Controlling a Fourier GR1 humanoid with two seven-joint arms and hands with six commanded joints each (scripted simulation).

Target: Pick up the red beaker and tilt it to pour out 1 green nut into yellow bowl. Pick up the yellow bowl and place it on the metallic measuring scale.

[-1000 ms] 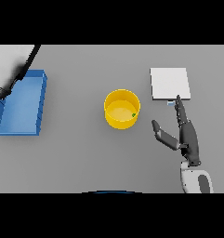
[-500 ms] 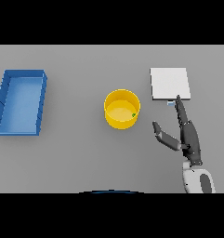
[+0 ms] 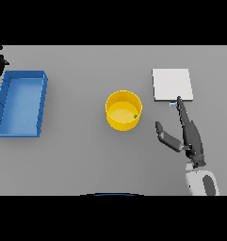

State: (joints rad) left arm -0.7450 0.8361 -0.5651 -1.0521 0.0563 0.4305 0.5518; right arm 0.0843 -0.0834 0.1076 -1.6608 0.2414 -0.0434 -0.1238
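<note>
No text, label, brand, number or sign can be read anywhere in the head view. The yellow bowl (image 3: 124,110) at the centre is plain inside and out, the metallic measuring scale (image 3: 172,84) at about two o'clock from it shows a bare pale top with no digits or markings, and the blue tray (image 3: 20,103) at nine o'clock carries no lettering on its walls. The grey bench (image 3: 86,160) is unmarked as well.
</note>
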